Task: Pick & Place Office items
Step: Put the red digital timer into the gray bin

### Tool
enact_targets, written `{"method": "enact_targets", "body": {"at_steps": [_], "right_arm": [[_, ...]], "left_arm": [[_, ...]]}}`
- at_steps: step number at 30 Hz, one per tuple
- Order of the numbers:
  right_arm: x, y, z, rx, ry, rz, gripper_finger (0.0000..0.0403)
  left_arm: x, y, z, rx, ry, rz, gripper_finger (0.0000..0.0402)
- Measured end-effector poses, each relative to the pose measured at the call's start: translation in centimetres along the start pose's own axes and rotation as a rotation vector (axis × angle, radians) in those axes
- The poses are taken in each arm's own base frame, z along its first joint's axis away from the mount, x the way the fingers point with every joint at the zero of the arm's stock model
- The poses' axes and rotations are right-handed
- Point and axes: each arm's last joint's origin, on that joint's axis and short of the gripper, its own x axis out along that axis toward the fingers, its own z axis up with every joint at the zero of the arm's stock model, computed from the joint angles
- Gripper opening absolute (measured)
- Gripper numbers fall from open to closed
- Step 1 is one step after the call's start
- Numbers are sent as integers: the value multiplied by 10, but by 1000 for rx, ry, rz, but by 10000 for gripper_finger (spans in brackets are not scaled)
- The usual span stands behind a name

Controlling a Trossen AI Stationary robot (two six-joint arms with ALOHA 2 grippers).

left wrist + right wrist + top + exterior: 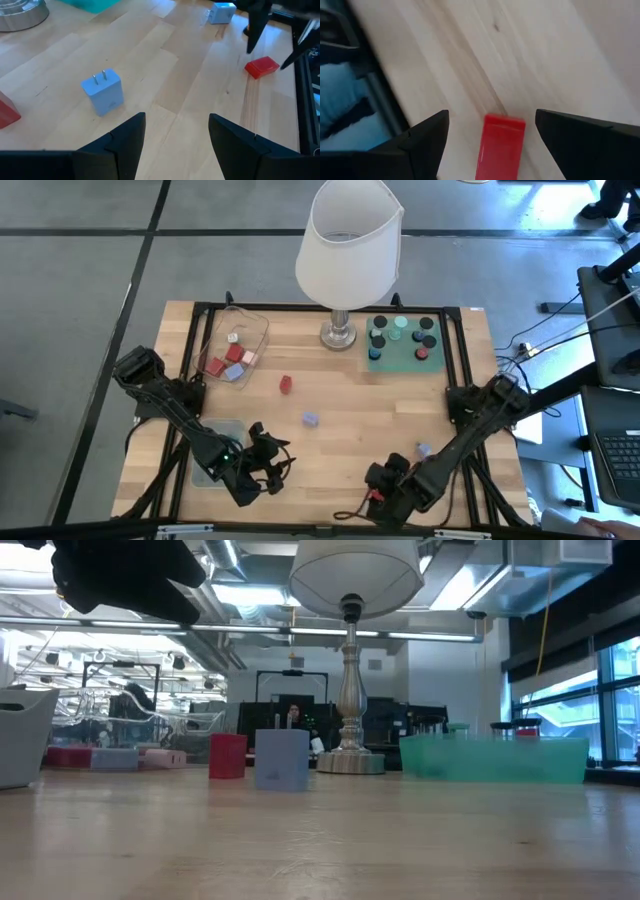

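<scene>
Flat red eraser-like block (500, 145) lies between right gripper (490, 135) open empty jaws; approach under way, closing next.

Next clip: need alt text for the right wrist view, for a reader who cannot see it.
The right gripper hangs open over the wooden table, its two dark fingers either side of a red block lying flat on the wood, not touching it. A black frame rail and something blue run along one edge.

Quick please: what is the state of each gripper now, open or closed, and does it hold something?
Left gripper: open, holding nothing, above bare table.
Right gripper: open, holding nothing; a red block lies between its fingers, not yet gripped.
</scene>
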Motion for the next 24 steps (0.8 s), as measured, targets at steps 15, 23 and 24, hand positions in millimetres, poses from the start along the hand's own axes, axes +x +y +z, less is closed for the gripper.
{"method": "enact_targets", "body": {"at_steps": [15, 23, 24], "right_arm": [[34, 0, -16, 61, 62, -70, 298], [33, -3, -26, -181, 73, -109, 245], [33, -4, -27, -193, 75, -113, 234]], "left_arm": [[2, 1, 1, 71, -11, 13, 214], [4, 2, 3, 75, -11, 20, 214], [4, 2, 3, 75, -11, 19, 214]]}}
